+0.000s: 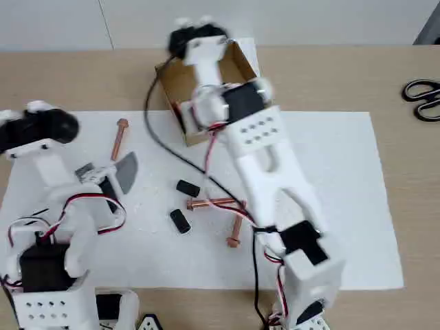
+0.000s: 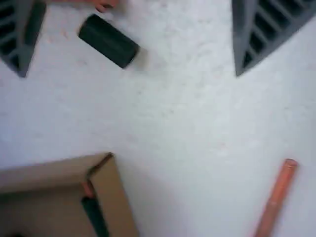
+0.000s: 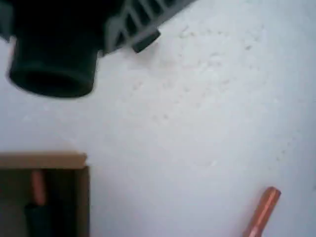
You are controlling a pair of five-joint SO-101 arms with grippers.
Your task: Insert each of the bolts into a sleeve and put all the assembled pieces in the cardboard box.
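Logged left gripper spread wide, right gripper clamped on black sleeve. Could drop it meeting copper bolt off-axis.

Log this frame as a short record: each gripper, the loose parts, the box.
left gripper: open, holding nothing, over the white sheet
right gripper: shut on a black sleeve
loose bolts: three on the sheet; one near the left arm, two at an angle to each other mid-sheet
loose sleeves: two beside that pair
cardboard box: at least one assembled piece inside
other: scissors on the bare table
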